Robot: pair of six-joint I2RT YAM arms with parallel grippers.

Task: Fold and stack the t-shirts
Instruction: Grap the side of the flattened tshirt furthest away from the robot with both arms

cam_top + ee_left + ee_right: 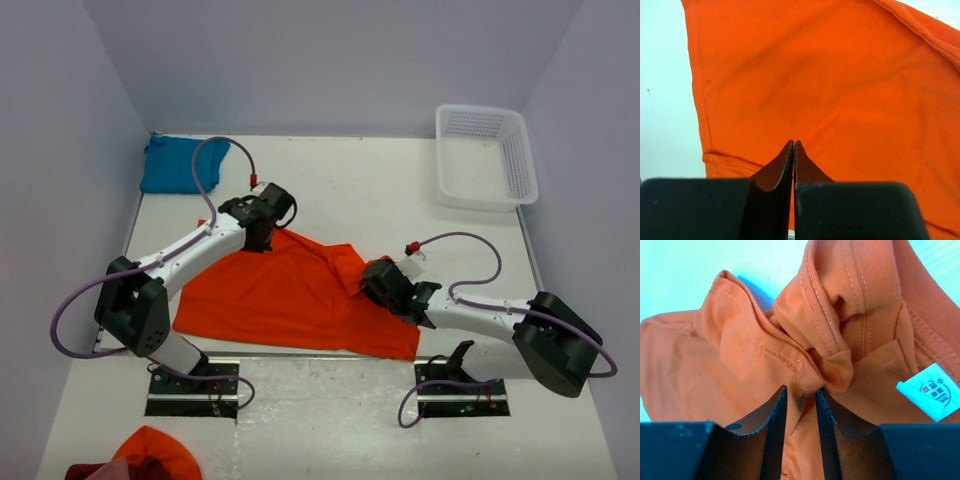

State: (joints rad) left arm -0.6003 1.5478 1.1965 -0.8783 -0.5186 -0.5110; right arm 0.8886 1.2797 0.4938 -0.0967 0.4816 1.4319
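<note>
The orange t-shirt (pixel 280 290) lies spread in the middle of the table, its far left part lying flat. My left gripper (pixel 262 238) is above that part; in the left wrist view its jaws (pixel 793 142) are pressed together over the orange cloth (pixel 830 75). My right gripper (pixel 372 280) is at the shirt's right edge and is closing on a bunched fold (pixel 801 389) beside the collar, next to the white neck label (pixel 935 392). The teal-blue t-shirt (pixel 170 165) lies folded at the far left corner.
A white plastic basket (pixel 487 190) stands at the far right. More orange and red cloth (pixel 150 455) lies at the near left edge, in front of the arm bases. Grey walls close in the table on three sides.
</note>
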